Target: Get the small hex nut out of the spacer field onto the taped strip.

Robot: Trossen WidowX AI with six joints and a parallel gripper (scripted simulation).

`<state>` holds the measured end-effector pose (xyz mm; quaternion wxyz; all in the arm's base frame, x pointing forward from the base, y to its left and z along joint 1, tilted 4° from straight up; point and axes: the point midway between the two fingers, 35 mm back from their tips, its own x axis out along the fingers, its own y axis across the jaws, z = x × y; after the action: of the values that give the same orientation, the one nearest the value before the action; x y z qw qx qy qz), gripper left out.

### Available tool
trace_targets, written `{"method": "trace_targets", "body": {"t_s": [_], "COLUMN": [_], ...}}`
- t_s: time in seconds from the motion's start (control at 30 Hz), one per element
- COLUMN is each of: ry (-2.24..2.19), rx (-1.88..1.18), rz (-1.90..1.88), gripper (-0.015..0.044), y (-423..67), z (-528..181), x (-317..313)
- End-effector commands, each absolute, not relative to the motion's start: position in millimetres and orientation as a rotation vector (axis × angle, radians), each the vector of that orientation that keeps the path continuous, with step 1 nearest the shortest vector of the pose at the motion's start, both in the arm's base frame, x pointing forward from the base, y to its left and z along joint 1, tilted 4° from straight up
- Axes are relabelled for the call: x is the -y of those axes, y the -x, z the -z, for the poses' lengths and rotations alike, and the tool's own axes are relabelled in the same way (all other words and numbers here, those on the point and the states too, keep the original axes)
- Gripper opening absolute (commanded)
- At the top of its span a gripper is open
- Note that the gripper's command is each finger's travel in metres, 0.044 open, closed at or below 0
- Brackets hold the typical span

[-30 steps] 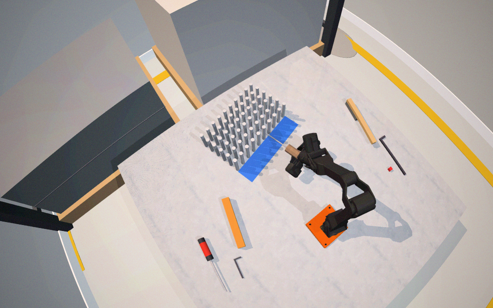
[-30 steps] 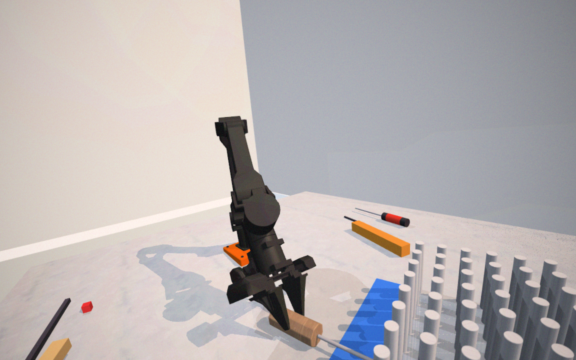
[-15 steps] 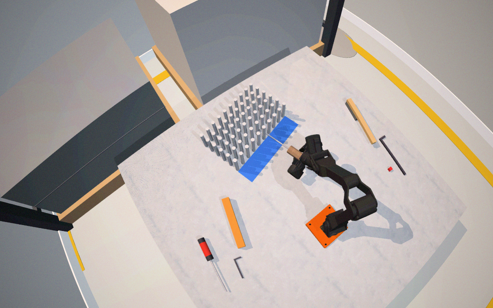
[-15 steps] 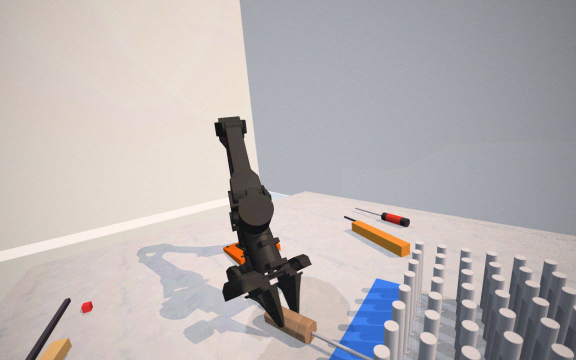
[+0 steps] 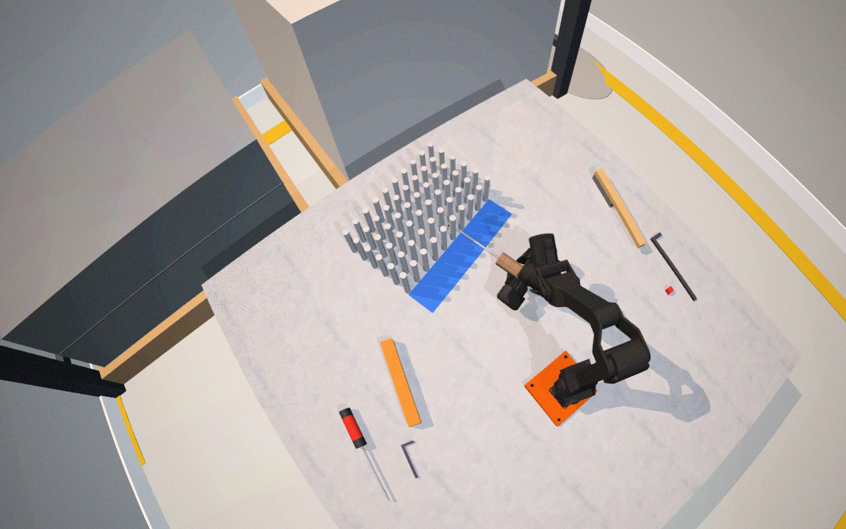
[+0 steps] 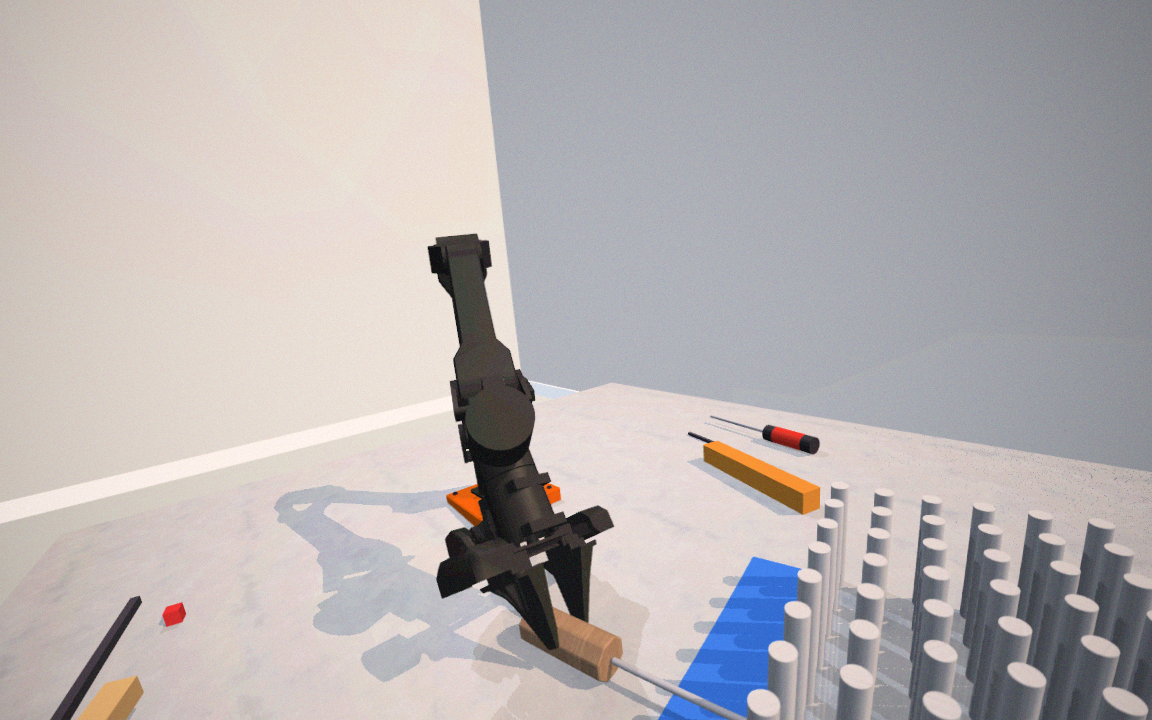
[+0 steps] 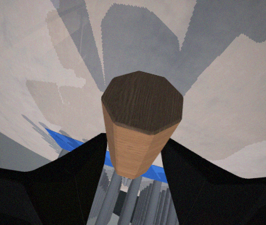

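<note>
My gripper (image 5: 512, 264) (image 6: 562, 619) (image 7: 134, 141) is shut on the wooden handle (image 5: 504, 260) (image 6: 587, 646) (image 7: 141, 129) of a pick tool, low over the table just in front of the blue taped strip (image 5: 442, 276) (image 6: 732, 644) (image 7: 62, 139). The tool's thin metal rod (image 5: 475, 239) (image 6: 669, 687) runs across the strip and in between the front rows of the standing grey spacers (image 5: 413, 210) (image 6: 965, 608) (image 7: 149, 209). All the spacers stand upright. The hex nut does not show in any view.
An orange bar (image 5: 399, 381) (image 6: 759, 474), a red-handled screwdriver (image 5: 352, 427) (image 6: 790, 438) and a small hex key (image 5: 408, 458) lie at the front left. A wooden slat (image 5: 618, 206), a long dark hook rod (image 5: 673, 266) (image 6: 97, 662) and a red cube (image 5: 669, 289) (image 6: 173, 614) lie to the right.
</note>
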<state>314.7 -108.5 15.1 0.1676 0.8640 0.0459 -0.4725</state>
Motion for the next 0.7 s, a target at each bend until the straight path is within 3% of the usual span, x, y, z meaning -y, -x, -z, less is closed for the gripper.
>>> {"method": "trace_targets", "body": {"t_s": [0.0, 0.67], "ry": [-2.455, -2.453], "rx": [-0.128, -0.128], "rz": [1.347, 1.351], "gripper": [0.0, 0.0], "y": [-309, -294], "z": [-16, -17], "x": [110, 114]}}
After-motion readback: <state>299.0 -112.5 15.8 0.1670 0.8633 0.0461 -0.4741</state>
